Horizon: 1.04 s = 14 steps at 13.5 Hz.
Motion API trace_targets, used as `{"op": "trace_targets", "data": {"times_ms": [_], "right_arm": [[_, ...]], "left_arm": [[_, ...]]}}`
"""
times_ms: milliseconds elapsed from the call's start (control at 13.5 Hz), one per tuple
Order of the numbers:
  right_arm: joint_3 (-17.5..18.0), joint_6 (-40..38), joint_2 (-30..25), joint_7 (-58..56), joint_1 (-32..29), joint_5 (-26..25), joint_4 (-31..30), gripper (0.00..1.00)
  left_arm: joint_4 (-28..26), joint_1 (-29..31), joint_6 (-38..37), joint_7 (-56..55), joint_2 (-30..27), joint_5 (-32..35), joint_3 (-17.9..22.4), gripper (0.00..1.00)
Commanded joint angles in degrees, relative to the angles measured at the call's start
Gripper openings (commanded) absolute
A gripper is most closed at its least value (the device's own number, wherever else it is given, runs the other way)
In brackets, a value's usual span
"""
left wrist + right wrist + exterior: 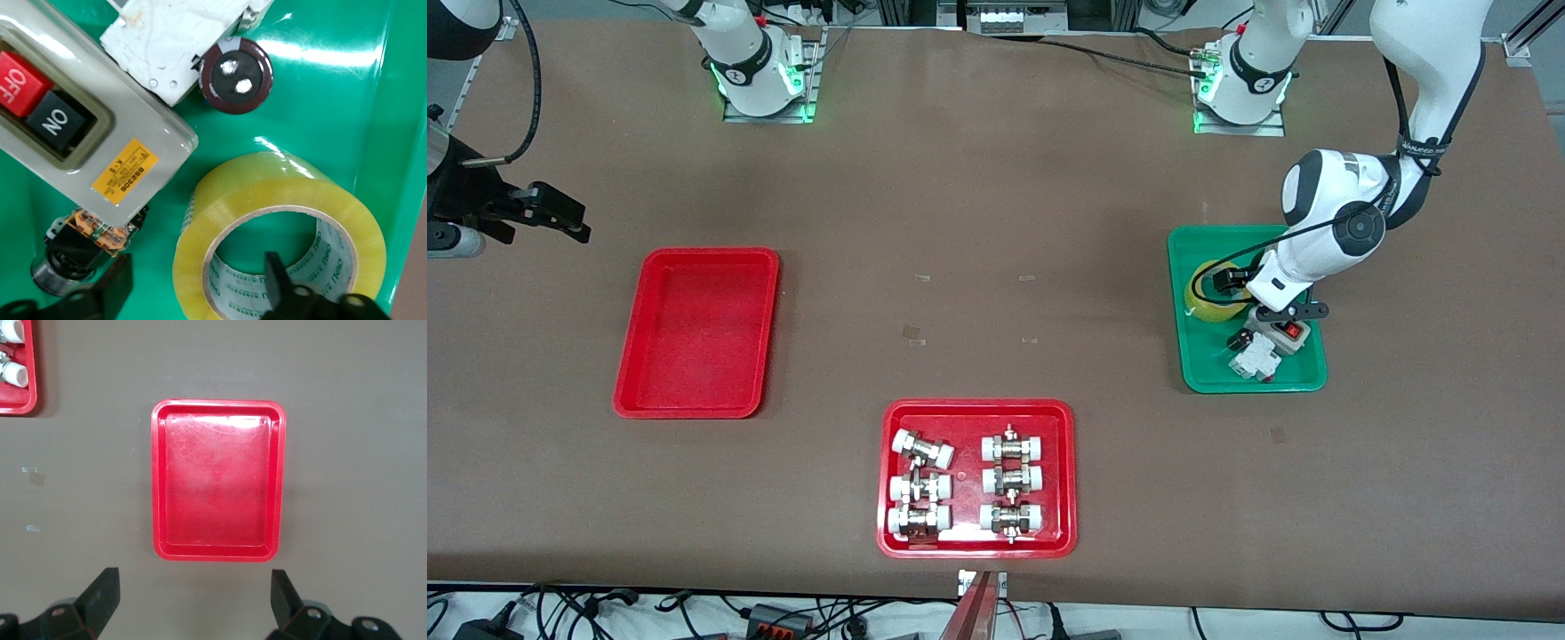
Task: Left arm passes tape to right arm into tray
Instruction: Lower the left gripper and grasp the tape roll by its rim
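Observation:
The yellow tape roll (1209, 305) lies flat in the green tray (1209, 373) at the left arm's end of the table. My left gripper (1238, 311) is down in that tray, open. In the left wrist view one finger (277, 277) is inside the tape's (267, 187) hole and the other finger (110, 287) is outside its wall; the left gripper (193, 283) straddles the wall without closing on it. My right gripper (574, 222) waits open and empty above the table by the plain red tray (694, 333). The right wrist view shows this empty tray (219, 480) ahead of the right gripper (192, 593).
The green tray (320, 87) also holds a grey ON/OFF switch box (73, 127), a white part (180, 40), a dark cylinder (237, 67) and a small electronic part (93, 233). A red tray (976, 407) of metal fittings sits near the front camera.

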Motion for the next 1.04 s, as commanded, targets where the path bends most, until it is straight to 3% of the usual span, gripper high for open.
{"op": "trace_targets", "data": {"times_ms": [0,148,222,667,963], "right_arm": [[-0.08,-0.83,-1.06,0.25,-0.06,0.81,-0.45,1.0],[-0.17,-0.91,-1.06,0.25,-0.06,0.81,-0.45,1.0],[0.01,-0.91,-1.06,0.25,0.02,0.81,-0.45,1.0],[0.01,-1.27,-0.97,-0.71,-0.06,0.73,-0.28,1.0],[0.27,-1.35,-0.36,-0.54,0.81,0.73,-0.36,1.0]], "left_arm": [[-0.78,0.31,1.0,-0.96,-0.7,0.61,-0.42,0.54],[-0.69,0.31,1.0,-0.96,-0.61,0.7,-0.42,0.13],[-0.69,0.39,0.92,-0.96,-0.7,0.7,-0.51,0.01],[0.01,2.32,-1.28,-1.05,-2.8,0.0,-0.77,0.0],[4.04,2.68,-9.51,-0.96,-5.0,-0.18,-1.83,0.0]]}}
